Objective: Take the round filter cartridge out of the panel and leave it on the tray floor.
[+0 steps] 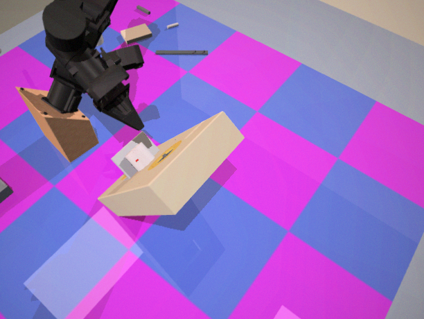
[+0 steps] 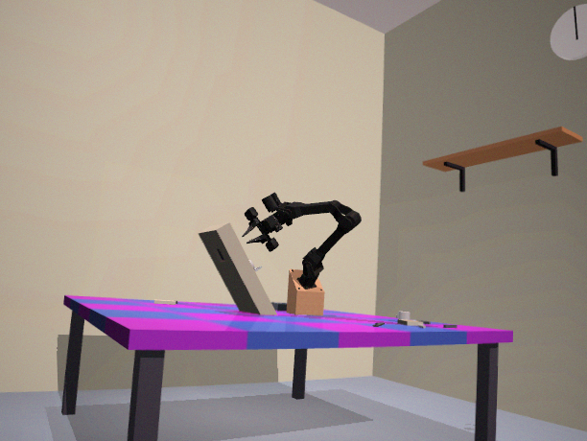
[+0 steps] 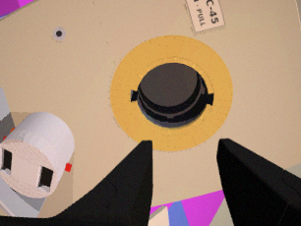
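The pale round cartridge (image 1: 140, 156) (image 3: 51, 135) is out of its opening and rests in the small grey tray (image 1: 118, 159) on the panel's sloping face. Its slotted face, with two dark slots, points outward in the wrist view, and small red tabs show at its sides. The beige service panel (image 1: 204, 166) (image 2: 240, 268) (image 3: 89, 64) leans back. Its round opening (image 3: 169, 90) with a yellow ring is empty and dark inside. My gripper (image 1: 142, 127) (image 2: 246, 239) (image 3: 185, 148) is open and empty, held off the panel face, to the right of the cartridge in the wrist view.
The wooden arm base (image 1: 74, 139) (image 2: 307, 299) stands near the panel. A beige block (image 1: 136, 33), a dark bar (image 1: 181, 53) and small rods lie on the checkered table behind. A label (image 3: 207, 15) is above the opening. The opening's yellow ring shows partly beside the tray in the top view.
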You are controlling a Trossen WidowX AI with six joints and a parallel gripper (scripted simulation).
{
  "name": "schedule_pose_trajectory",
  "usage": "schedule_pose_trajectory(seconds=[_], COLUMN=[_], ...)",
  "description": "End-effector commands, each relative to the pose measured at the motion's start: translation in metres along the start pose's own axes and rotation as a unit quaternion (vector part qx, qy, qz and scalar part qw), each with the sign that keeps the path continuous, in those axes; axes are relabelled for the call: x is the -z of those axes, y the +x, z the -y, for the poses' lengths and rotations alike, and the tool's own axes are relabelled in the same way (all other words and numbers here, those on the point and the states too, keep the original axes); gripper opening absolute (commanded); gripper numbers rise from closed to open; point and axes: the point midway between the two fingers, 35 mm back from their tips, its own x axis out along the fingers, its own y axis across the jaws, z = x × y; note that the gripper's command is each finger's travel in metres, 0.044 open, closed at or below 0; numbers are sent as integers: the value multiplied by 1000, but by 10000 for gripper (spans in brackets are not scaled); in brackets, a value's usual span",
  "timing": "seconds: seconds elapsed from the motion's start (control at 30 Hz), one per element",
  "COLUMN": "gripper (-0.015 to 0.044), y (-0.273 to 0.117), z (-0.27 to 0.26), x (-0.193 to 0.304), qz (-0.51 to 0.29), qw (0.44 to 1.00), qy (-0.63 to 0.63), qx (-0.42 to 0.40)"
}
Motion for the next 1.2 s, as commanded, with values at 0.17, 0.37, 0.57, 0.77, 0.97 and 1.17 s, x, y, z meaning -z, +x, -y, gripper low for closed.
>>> schedule_pose_trajectory(seconds=[0.17, 0.37, 0.57, 0.77, 0.97, 1.17], gripper=[344, 344, 305, 305, 305, 305], y=[-40, -36, -10, -2, -1, 7], z=[54, 45, -20, -60, -60, -64], x=[-14, -9, 15, 25, 25, 27], qz=[-1, -12, -99, -172, -172, -173], qw=[1000, 996, 894, 781, 781, 782], qy=[-5, 81, 425, 585, 585, 585], qx=[3, -18, -102, -131, -131, -130])
